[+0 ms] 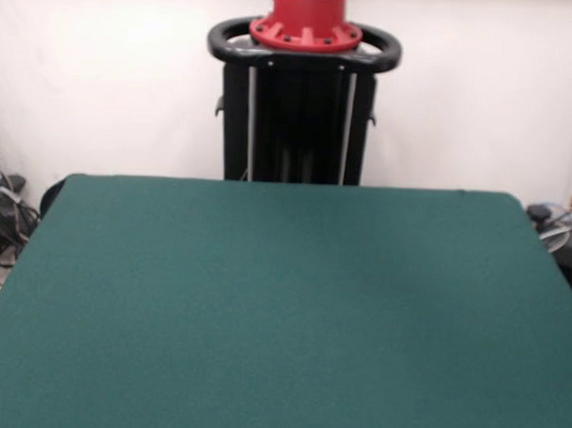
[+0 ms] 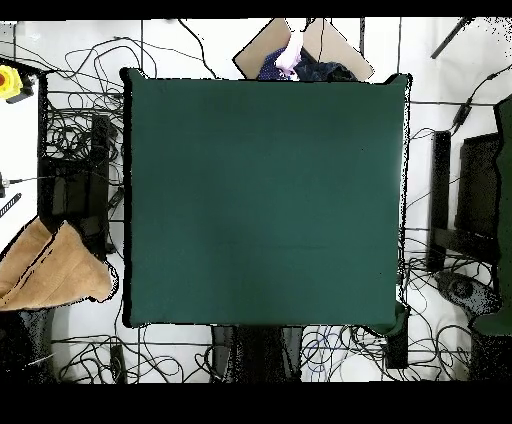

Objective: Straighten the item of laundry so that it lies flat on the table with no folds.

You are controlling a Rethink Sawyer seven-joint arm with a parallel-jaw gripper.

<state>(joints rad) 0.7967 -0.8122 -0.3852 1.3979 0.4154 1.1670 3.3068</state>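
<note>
The claw does not show in either view, so I cannot tell if it is apart or together. I also cannot say where things are from it. Only the robot's stand [image 1: 299, 121] shows in the front view.

The table [image 1: 283, 308] has no towel on it. In the overhead view a peach cloth [image 2: 50, 268] is off the table, just beside its edge, up above the wires [image 2: 90, 60]. I think this is the towel. It looks bunched and folded over.

So the job has not started, I think. First the towel must be on the green top. To do it well, the claw should pinch one corner, not the middle. It should pull slowly away from the fold and stay low. A grab in the middle would likely make more folds.
</note>
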